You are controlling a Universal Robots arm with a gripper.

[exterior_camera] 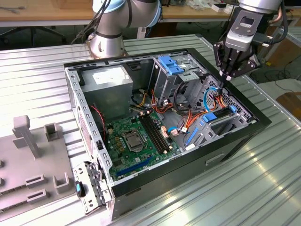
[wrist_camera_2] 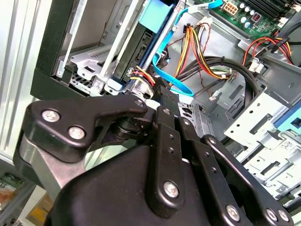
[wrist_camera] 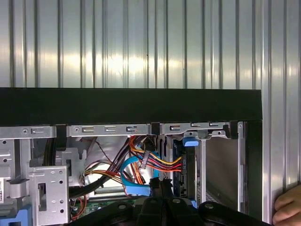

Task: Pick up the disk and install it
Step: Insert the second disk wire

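Note:
The disk [exterior_camera: 221, 122], a dark slab with bright blue side rails, sits in the drive bay at the exterior view's right end of the open computer case [exterior_camera: 94, 117]. In both wrist views it stands on edge in the bay, dark with a blue tab [wrist_camera_2: 140, 44] [wrist_camera: 181, 172]. My gripper [exterior_camera: 225, 76] hovers just above the case's far right corner, over the coloured cables beside the disk. Its black fingers [wrist_camera_2: 162, 122] meet at the tip with nothing between them, and the gripper [wrist_camera: 162, 187] points down at the blue data cable [wrist_camera: 134, 176].
A grey power supply [exterior_camera: 110, 82], a metal cage with a blue latch [exterior_camera: 169, 66] and the green motherboard [exterior_camera: 136, 136] fill the case. Grey fixtures [exterior_camera: 28, 160] stand at the exterior view's left. A person's fingertip [wrist_camera: 288, 207] shows beside the case wall.

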